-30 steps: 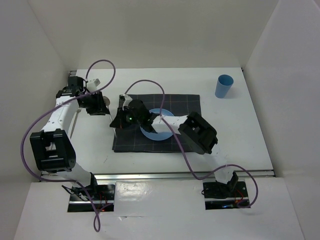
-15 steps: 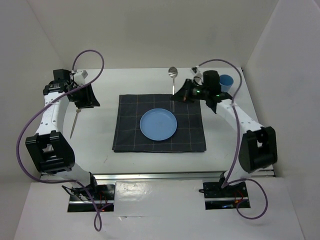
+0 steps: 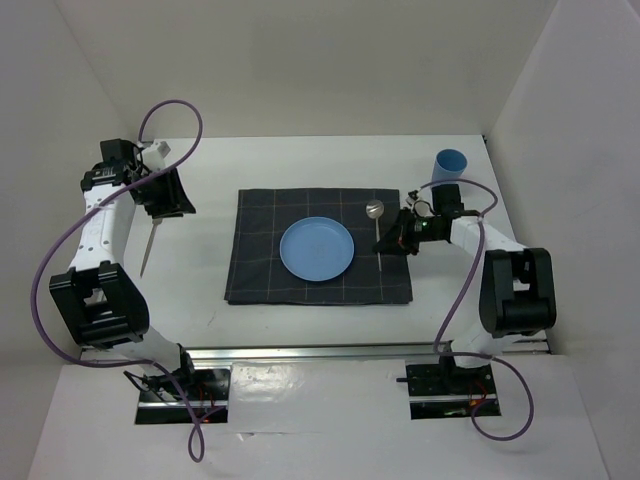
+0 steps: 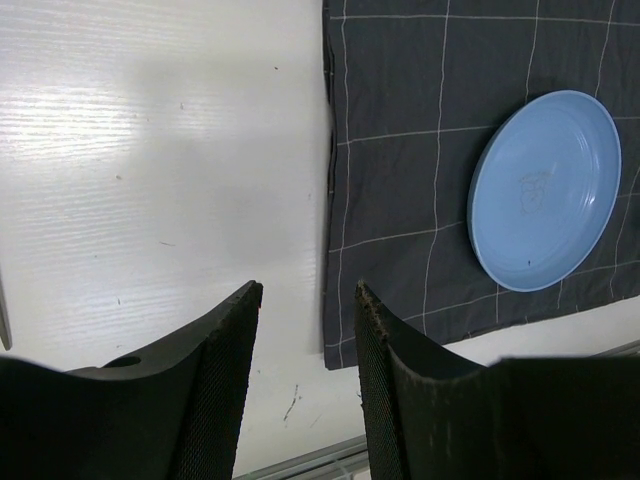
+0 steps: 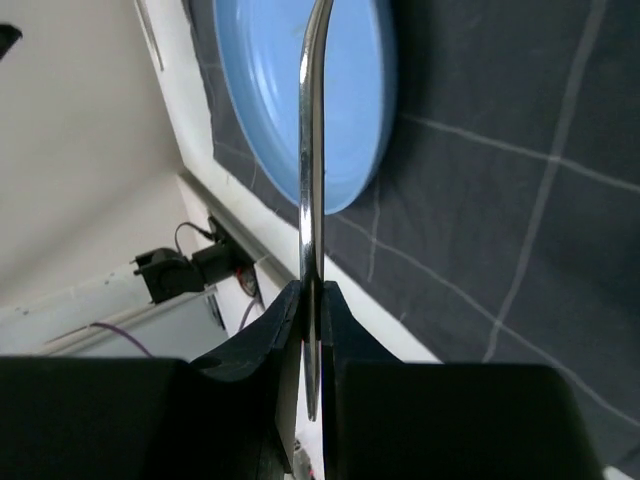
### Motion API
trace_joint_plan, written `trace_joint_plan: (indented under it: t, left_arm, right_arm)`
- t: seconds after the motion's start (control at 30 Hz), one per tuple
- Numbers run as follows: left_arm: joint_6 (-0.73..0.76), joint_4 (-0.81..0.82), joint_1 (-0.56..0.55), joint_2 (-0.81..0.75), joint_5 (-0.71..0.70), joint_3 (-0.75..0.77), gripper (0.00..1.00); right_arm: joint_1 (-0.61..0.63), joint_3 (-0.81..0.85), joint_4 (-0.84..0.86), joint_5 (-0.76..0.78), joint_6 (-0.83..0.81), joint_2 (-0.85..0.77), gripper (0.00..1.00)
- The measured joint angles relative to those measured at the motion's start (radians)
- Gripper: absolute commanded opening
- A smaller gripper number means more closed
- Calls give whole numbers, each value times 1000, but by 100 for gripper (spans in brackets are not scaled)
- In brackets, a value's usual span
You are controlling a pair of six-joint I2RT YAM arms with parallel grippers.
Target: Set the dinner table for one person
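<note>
Lab, white enclosure walls (image 3: 300,70), metal rail (image 3: 330,350)

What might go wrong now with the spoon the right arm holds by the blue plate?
The right gripper pinches the thin metal spoon edge-on by its narrow handle, so it may twist or slip when set down.
The spoon is close beside the round blue plate and could end up on its rim rather than flat on the dark grey checked cloth mat.
The light blue cup stands just behind that arm and might get knocked as it withdraws.
</note>
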Motion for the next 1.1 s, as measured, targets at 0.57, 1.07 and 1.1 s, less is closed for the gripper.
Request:
trace_joint_plan:
  t: [0.57, 1.07, 1.1]
  left_arm:
    - [0, -4, 0, 0, 6, 0, 50]
    - [4, -5, 0, 0, 7, 0, 50]
    - [4, -4, 0, 0, 6, 0, 50]
  right_arm:
    - [-43, -103, 113, -36, -44, 203, 15]
    - [-52, -141, 143, -41, -14, 250, 38]
    - [-52, -140, 141, -40, -11, 250, 43]
